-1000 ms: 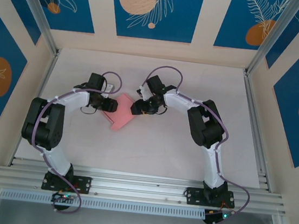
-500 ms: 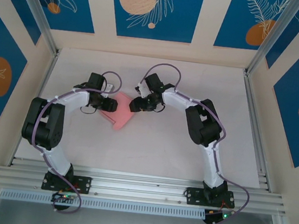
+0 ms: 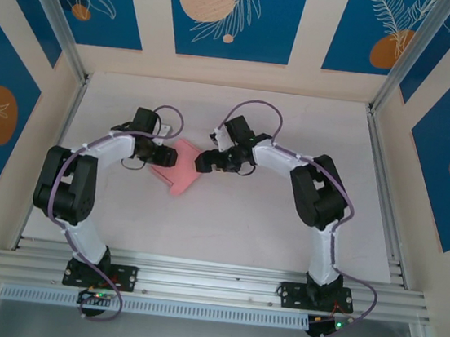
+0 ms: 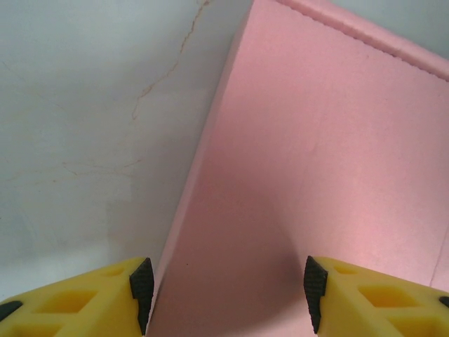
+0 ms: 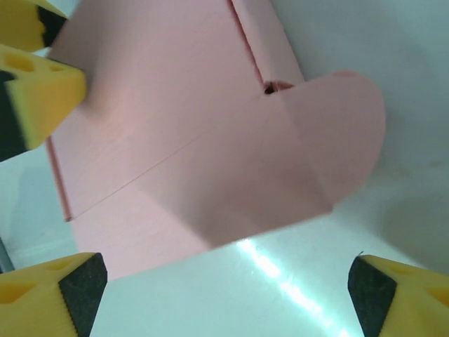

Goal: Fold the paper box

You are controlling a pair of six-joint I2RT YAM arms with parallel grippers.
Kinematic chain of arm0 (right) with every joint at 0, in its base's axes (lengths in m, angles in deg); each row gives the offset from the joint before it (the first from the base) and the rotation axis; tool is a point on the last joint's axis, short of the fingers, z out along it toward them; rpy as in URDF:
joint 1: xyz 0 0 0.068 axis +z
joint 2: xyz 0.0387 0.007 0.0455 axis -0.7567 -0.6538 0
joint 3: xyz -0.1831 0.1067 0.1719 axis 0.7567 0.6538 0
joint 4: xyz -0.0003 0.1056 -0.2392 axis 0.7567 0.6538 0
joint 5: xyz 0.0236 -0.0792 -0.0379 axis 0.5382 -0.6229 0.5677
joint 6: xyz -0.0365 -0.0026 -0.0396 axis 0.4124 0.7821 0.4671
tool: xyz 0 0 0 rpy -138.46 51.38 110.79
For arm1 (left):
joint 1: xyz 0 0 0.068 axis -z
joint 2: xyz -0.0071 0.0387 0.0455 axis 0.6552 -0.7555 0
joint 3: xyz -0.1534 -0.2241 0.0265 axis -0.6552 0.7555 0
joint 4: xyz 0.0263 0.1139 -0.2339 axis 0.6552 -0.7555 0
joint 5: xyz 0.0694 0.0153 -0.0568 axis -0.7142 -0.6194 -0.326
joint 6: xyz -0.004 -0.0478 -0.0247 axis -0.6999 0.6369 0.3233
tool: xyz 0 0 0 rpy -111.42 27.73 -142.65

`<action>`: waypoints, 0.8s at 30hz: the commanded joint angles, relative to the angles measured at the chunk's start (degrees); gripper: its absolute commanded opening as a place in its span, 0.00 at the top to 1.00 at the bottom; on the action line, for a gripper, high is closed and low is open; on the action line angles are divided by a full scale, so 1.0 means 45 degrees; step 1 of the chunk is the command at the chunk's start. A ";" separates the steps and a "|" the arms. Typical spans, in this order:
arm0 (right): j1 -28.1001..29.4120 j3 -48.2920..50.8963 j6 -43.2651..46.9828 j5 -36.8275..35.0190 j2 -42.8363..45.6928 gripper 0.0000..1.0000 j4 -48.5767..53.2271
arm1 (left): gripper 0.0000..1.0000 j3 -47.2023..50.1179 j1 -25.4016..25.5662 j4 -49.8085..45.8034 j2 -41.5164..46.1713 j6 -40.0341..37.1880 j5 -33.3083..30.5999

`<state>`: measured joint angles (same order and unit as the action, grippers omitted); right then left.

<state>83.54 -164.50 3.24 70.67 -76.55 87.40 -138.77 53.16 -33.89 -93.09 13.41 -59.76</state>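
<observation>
The pink paper box [image 3: 180, 171] lies mid-table between both arms. My left gripper [image 3: 169, 157] reaches it from the left. In the left wrist view the box [image 4: 316, 154] spreads away between the pads of the left gripper [image 4: 226, 295]. The left pad sits against its side edge, and the jaws are part open. My right gripper [image 3: 201, 162] stands open just right of the box. The right wrist view shows the box [image 5: 175, 140] with a rounded flap [image 5: 344, 133] raised over bare table. The right gripper [image 5: 226, 291] holds nothing. The left gripper's yellow fingers [image 5: 42, 88] show at the box's far corner.
The white table [image 3: 284, 225] is walled by blue-and-cream panels on three sides. An aluminium rail [image 3: 211, 282] carrying both arm bases runs along the near edge. Slanted frame posts [image 3: 392, 82] rise at the back corners. Free room lies right of and in front of the box.
The right gripper's jaws have opened wide and come off the box. Its arm has shifted slightly right. The left gripper and the box have barely moved.
</observation>
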 commanded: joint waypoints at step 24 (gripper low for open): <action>0.5222 0.5331 -0.3076 -0.8295 0.3403 0.25 -0.5579 | 0.38 -0.0650 -0.0169 -0.0756 0.0187 -0.0300 -0.0118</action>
<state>109.33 -142.54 -12.61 36.62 -67.17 63.16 -140.80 52.94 -34.89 -95.03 13.23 -59.81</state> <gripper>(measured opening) 0.754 0.615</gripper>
